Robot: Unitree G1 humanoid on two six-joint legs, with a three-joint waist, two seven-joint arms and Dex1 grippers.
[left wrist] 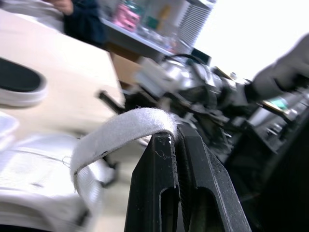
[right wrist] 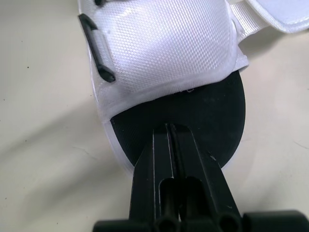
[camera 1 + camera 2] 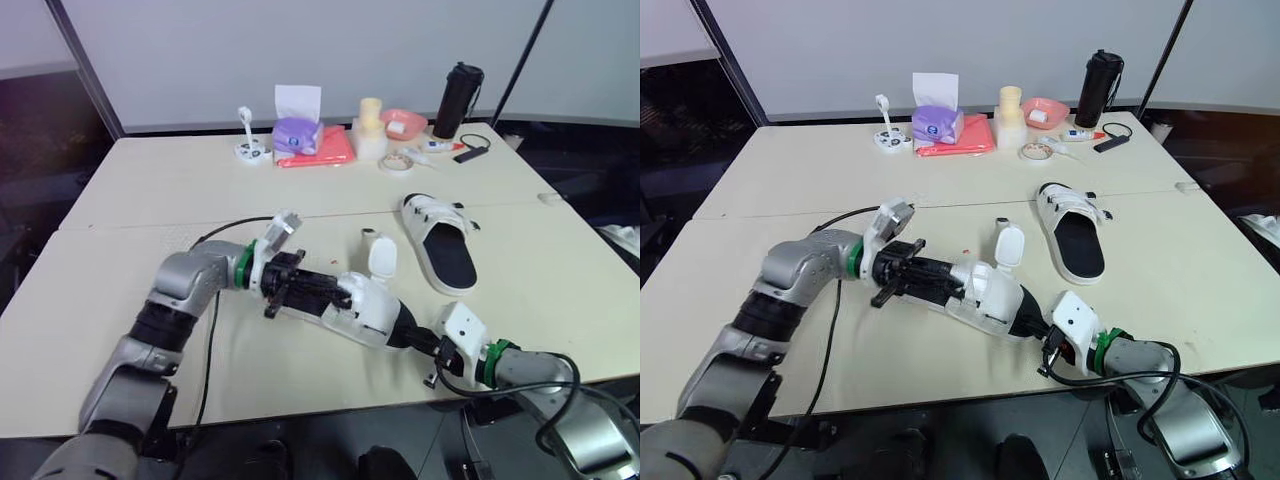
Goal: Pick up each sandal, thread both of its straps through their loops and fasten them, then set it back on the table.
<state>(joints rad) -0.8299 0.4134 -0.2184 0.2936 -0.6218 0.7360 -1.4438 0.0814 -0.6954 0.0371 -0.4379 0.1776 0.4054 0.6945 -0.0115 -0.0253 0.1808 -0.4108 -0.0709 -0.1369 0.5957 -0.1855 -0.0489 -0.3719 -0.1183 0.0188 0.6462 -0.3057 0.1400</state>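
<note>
Right pincer: the right gripper (image 2: 170,129) at the near right edge has its black fingers pressed together on the end of the footbed.
Task's thing: the white woven-fabric sandal with black footbed (image 3: 365,308) lies at the near middle of the cream table (image 3: 150,190), spanning both grippers.
Left pincer: the left gripper (image 1: 175,133) is closed, nipping the tip of a white fuzzy strap (image 1: 120,133) that arches back to the upper.
Other strap: a white flap (image 3: 381,260) stands upright, unfastened.
Step in hand: probably threading. Keep the right hold steady, aim the pinched tip squarely at the black plastic loop (image 2: 99,53), and avoid twisting.
Second sandal: a matching white sandal (image 3: 440,245) lies to the far right.
</note>
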